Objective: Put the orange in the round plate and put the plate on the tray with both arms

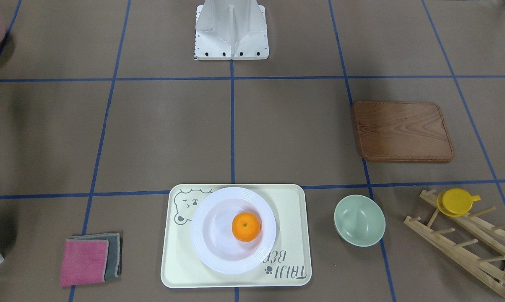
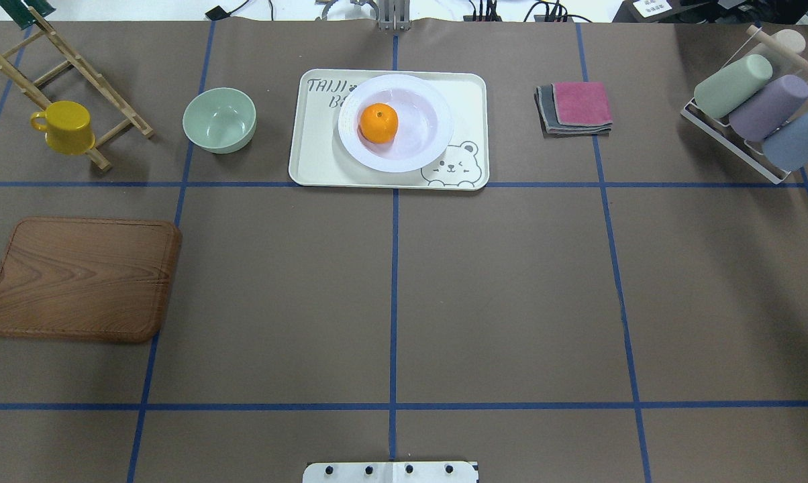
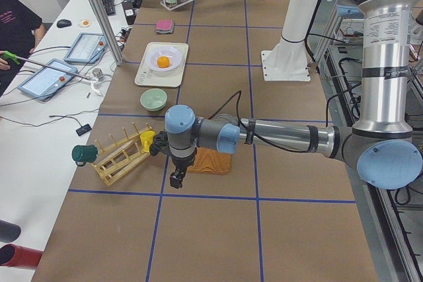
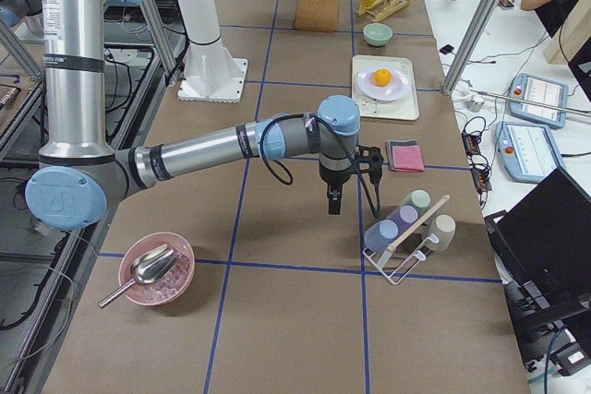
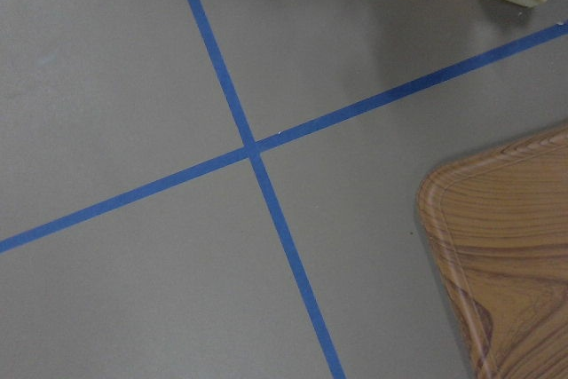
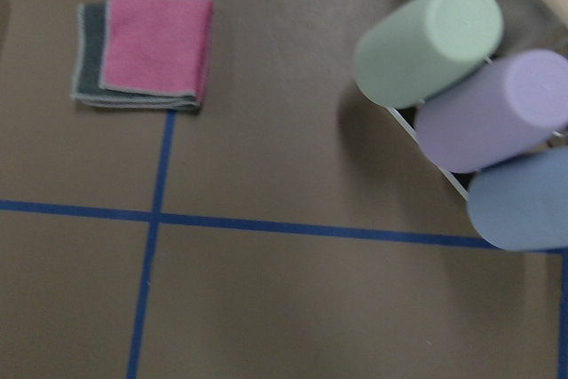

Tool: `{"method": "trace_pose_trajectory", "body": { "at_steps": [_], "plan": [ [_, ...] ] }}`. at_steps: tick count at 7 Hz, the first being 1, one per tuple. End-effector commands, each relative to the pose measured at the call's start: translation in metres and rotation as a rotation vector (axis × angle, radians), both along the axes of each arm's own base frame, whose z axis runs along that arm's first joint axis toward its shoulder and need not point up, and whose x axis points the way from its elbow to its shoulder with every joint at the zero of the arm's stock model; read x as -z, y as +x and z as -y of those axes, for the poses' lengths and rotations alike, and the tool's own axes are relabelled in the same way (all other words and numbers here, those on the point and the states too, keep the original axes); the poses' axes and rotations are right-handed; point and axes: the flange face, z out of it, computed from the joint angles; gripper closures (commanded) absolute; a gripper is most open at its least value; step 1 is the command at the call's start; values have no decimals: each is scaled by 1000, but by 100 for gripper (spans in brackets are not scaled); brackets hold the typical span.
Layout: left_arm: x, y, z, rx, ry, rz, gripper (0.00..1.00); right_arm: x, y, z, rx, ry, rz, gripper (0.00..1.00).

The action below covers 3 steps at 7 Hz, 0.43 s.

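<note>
The orange (image 1: 245, 226) lies in the sunken centre of the white round plate (image 1: 210, 247). The plate rests on the cream tray (image 1: 181, 268), at the far middle of the table in the overhead view, where the orange (image 2: 378, 123), plate (image 2: 424, 144) and tray (image 2: 317, 154) also show. Neither arm touches them. My left gripper (image 3: 176, 179) hangs over the table beside the wooden board, far from the tray. My right gripper (image 4: 332, 202) hangs near the cup rack. Both show only in the side views, so I cannot tell whether they are open or shut.
A brown wooden board (image 2: 82, 278) lies at the left and a mint bowl (image 2: 219, 121) sits left of the tray. A yellow cup (image 2: 65, 126) hangs on a wooden rack. Folded cloths (image 2: 575, 107) and a rack of pastel cups (image 2: 753, 107) are at the right. People sit at the side desks.
</note>
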Motion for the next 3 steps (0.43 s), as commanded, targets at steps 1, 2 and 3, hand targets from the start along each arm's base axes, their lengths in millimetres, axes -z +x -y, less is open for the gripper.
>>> {"method": "trace_pose_trajectory", "body": {
  "at_steps": [1, 2, 3],
  "plan": [
    [-8, -3, -7, 10, -23, 1, 1, -24, 14, -16, 20, -2, -25, 0],
    [-9, -3, -9, 11, -26, 2, 1, -22, 14, -16, 20, 2, -25, 0],
    [-9, -3, -9, 11, -24, 2, 1, -21, 14, -15, 20, 5, -25, 0]
  ]
}}
